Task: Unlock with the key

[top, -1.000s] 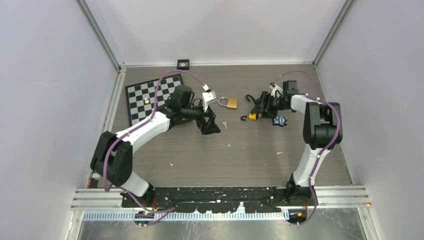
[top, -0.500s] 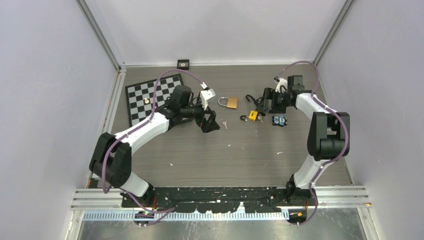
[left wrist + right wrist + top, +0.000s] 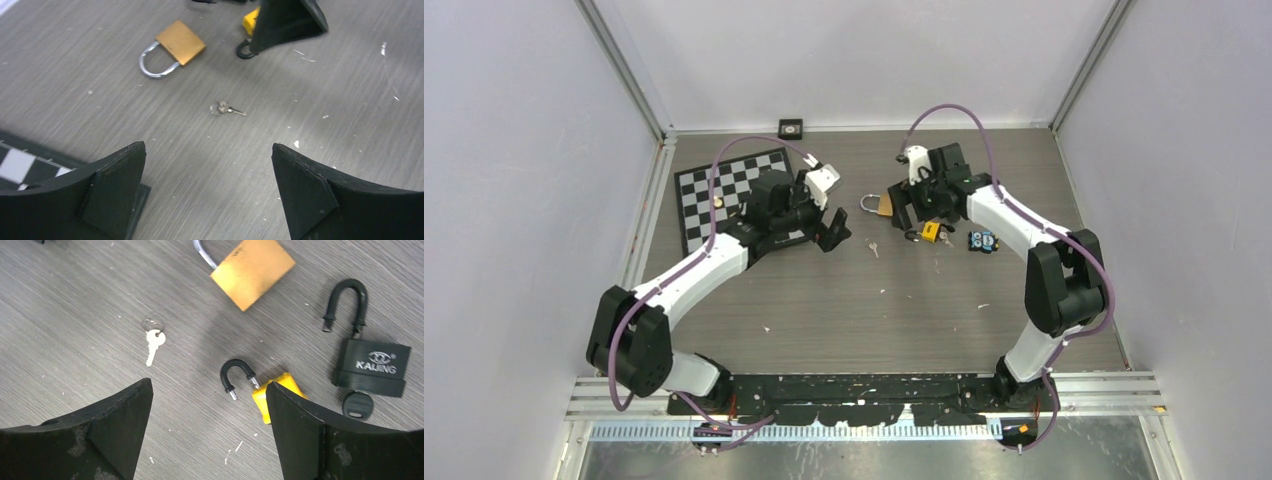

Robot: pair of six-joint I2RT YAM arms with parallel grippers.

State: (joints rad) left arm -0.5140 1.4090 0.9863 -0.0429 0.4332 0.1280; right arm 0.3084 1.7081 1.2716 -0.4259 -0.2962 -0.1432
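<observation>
Key point(image 3: 154, 344) on its small ring lies flat on the bare table point(image 3: 874, 320), touching nothing; its teeth are too small to read. From above, the brass padlock point(image 3: 180, 42) sits near it at about 1 o'clock. Its body is half hidden under the right gripper point(image 3: 208, 387), and the shackle looks seated in the left wrist view. The top of that shackle is cut off in the right wrist view.

At about 3 o'clock of the key is a small yellow padlock point(image 3: 277, 390) with its black shackle sprung, its body partly behind a right finger. Further right lies a black padlock point(image 3: 372, 367), shackle up, with a black-headed key point(image 3: 357, 406) at its base.

Both grippers hover with fingers spread wide and gripping nothing, the left gripper point(image 3: 207, 150) at about 10 o'clock of the key. A chessboard point(image 3: 724, 195) lies beyond it, with only a corner showing in the left wrist view.
</observation>
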